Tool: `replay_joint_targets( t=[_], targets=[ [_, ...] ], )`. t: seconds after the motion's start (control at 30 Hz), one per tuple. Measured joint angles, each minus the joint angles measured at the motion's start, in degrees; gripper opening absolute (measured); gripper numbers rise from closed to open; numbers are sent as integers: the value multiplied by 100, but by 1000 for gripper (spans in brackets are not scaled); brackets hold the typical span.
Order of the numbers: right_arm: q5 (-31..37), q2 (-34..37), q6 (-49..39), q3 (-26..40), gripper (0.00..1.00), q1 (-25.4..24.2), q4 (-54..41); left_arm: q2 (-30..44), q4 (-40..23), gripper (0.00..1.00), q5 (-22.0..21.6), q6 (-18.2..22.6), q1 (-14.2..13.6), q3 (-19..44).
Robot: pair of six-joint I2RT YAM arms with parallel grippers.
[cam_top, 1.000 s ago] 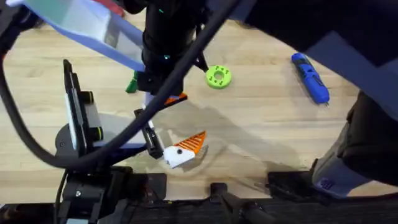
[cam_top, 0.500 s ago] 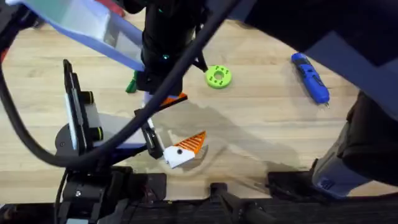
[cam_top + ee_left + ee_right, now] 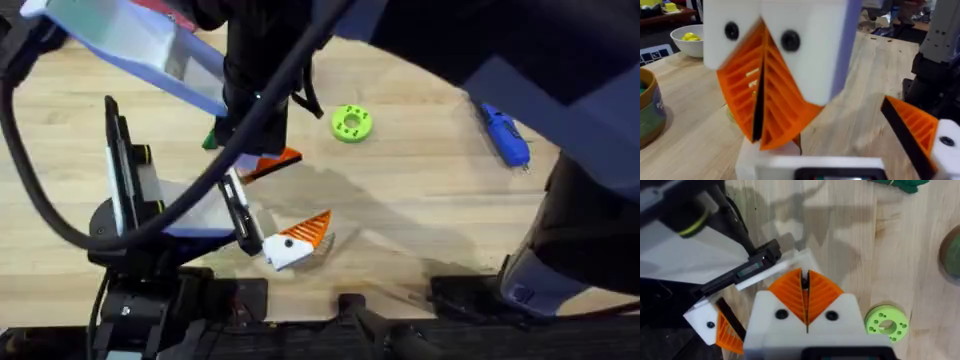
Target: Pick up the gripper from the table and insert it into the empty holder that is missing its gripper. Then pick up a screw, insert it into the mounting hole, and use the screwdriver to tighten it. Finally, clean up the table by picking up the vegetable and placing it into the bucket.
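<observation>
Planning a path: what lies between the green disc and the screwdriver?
Nothing: in the overhead view, only bare table separates the green disc and the screwdriver.

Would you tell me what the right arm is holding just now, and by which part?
It cannot be told: the right gripper has its jaws closed pad to pad, with nothing distinct showing between them.

White claw (image 3: 805, 311) w/ orange ribbed pads (image 3: 790, 292)
</observation>
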Motion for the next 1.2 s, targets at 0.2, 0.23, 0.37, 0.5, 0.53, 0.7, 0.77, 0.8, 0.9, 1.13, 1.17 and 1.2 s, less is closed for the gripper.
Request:
replay_joint_targets(
  t=[0.2, 0.23, 0.37, 0.5, 0.53, 0.7, 0.77, 0.8, 0.9, 1.13, 1.17, 1.2],
  targets=[
    [15, 0, 85, 2, 483, 2, -65, 0, 0, 988, 17, 4, 0, 0],
    [49, -11, 86, 2, 647, -3, -119, -9, 4, 988, 14, 19, 2, 0],
    [169, -86, 179, 2, 988, -60, -138, -13, 5, 987, 22, 70, 0, 0],
    [144, -425, 589, 2, 992, -99, 70, -13, 4, 988, 22, 92, 0, 0],
    [151, -561, 729, 0, 992, -120, 118, -13, 4, 988, 24, 92, 0, 0],
    [540, -1293, 1429, -104, 992, -297, 257, -13, 4, 988, 22, 92, 0, 0],
    [725, -1637, 1667, -411, 992, -376, 440, -13, 4, 988, 22, 92, 0, 0],
    [789, -1822, 1775, -670, 992, -411, 597, -13, 4, 988, 24, 92, 0, 0],
    [886, -2386, 2146, -1692, 994, -586, 1111, -13, 4, 988, 24, 92, 0, 0],
    [986, -3481, 3080, -3379, 993, -1932, 1203, -13, 4, 988, 24, 92, 0, 0],
    [1005, -3645, 3167, -3519, 993, -2178, 1116, -13, 4, 988, 22, 92, 0, 0],
    [1030, -3791, 3227, -3622, 993, -2400, 1010, -13, 4, 988, 22, 92, 0, 0]
  ],
)
